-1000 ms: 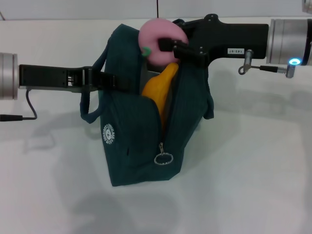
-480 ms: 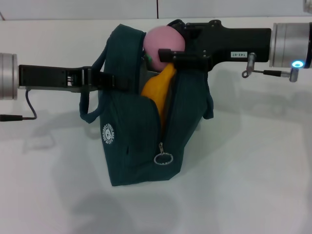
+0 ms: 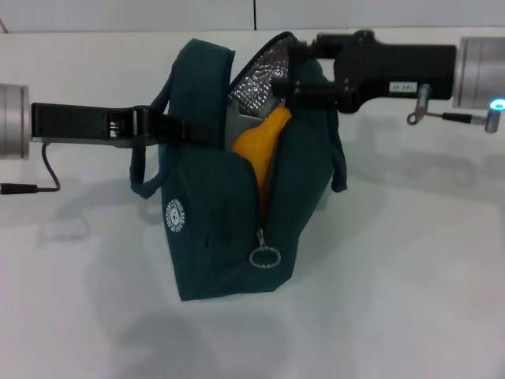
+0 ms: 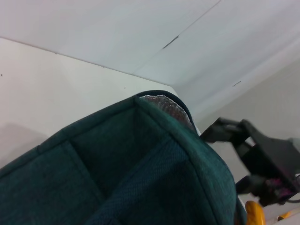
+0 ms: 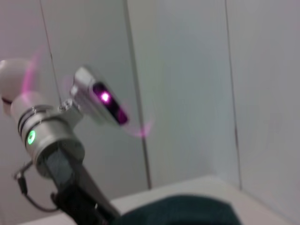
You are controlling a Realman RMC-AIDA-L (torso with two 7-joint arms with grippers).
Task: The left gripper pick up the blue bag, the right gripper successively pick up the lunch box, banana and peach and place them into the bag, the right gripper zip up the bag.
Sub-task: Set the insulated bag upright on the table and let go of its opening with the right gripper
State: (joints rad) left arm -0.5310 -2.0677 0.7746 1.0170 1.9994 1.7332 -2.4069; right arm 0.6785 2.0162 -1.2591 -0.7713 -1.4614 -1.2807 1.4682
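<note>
The blue bag stands upright mid-table, its top open and the silver lining showing. My left gripper comes in from the left and is shut on the bag's upper left side beside a handle. The banana pokes up out of the opening. My right gripper hovers at the opening's right rim, open, with nothing between its fingers. The peach is hidden, and the grey lunch box shows beside the banana. In the left wrist view I see the bag's fabric, the right gripper beyond it and the banana's tip.
The zip is open down the bag's front, with its ring pull hanging low. A black cable hangs from the left arm above the white table. The right wrist view shows the left arm's wrist and the bag's edge.
The peach, held over the opening by the right gripper a second ago, has left its fingers and dropped out of sight. The right gripper has opened and drawn back to the right.
</note>
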